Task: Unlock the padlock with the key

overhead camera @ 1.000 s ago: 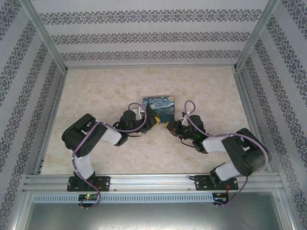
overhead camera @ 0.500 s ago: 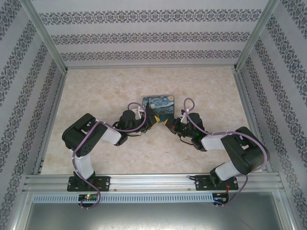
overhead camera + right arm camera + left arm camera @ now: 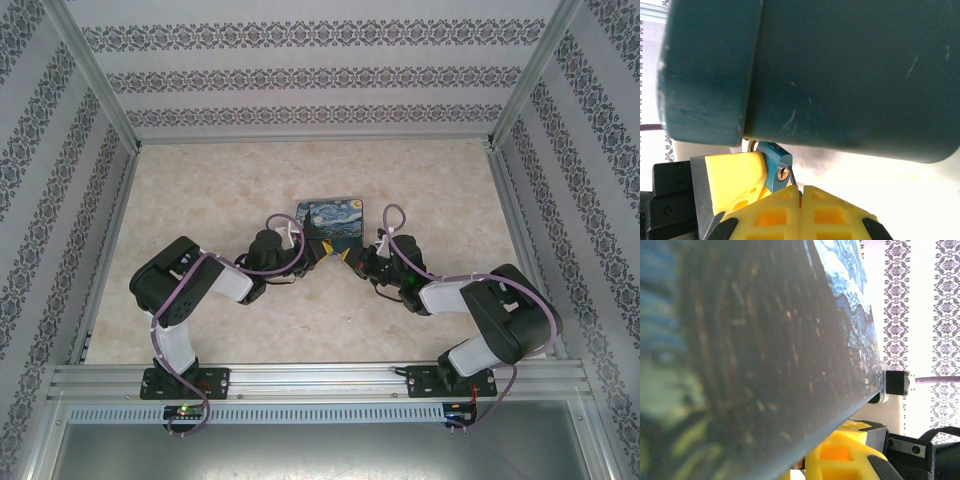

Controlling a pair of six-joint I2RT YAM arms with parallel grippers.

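The small blue padlock [image 3: 774, 162] hangs just under the tin's edge, its brass keyhole [image 3: 783, 174] facing the right wrist camera. One yellow finger [image 3: 732, 182] of my left gripper [image 3: 318, 251] presses against the padlock's left side; the other finger is hidden behind it. My right gripper [image 3: 800, 192] is shut on the key [image 3: 794, 179], a thin dark sliver rising from between its fingertips. The key's tip lies beside the keyhole, touching the padlock's right edge. In the top view the right gripper [image 3: 347, 257] meets the left one at the tin's near edge.
The blue-and-yellow painted tin [image 3: 332, 222] lies mid-table just beyond both grippers. Its painted lid [image 3: 765, 340] looms close in the left wrist view and its plain teal side in the right wrist view. Patterned walls [image 3: 320, 75] surround the beige table [image 3: 200, 180].
My right gripper has crept slightly toward the tin. The left arm has stayed put.
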